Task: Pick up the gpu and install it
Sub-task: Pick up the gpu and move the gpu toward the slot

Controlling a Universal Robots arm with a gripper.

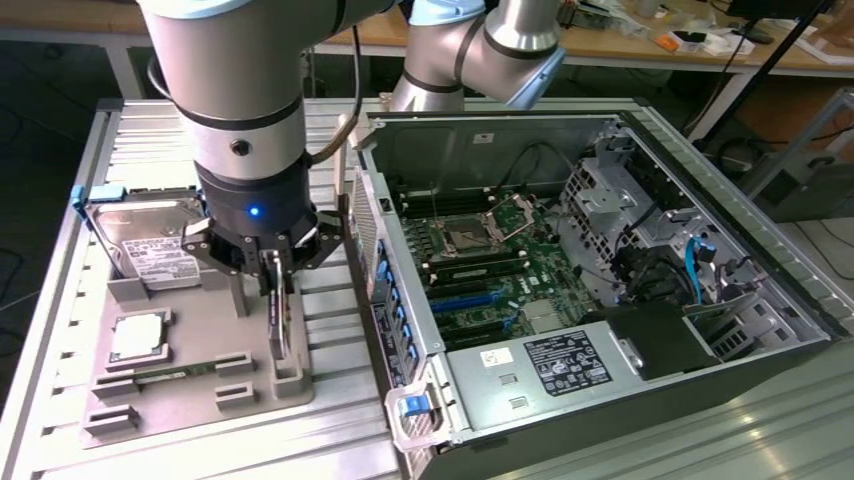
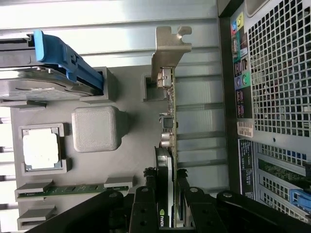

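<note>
One arm, one gripper (image 1: 274, 290), and it sits right down over the grey parts tray (image 1: 200, 310) on the exterior view's left. The jaws are pulled in narrow and clamped on the gpu (image 1: 280, 335), one finger on each face of the card.

From the wrist, the gripper (image 2: 166, 213) pinches the gpu (image 2: 170, 126), which is held on edge just out of its tray (image 2: 131, 150) slot, and the silver bracket (image 2: 167, 48) at the far end is clear of its empty holder.

Count the rest of the tray: one hard drive (image 1: 150, 245) with a blue frame, one CPU (image 1: 138, 338), one memory stick (image 1: 171, 373). All three lie beside the card, apart from it.

On the exterior view's right, one open computer case (image 1: 747, 230) lies beside the tray, with its motherboard (image 1: 494, 280) exposed.
</note>
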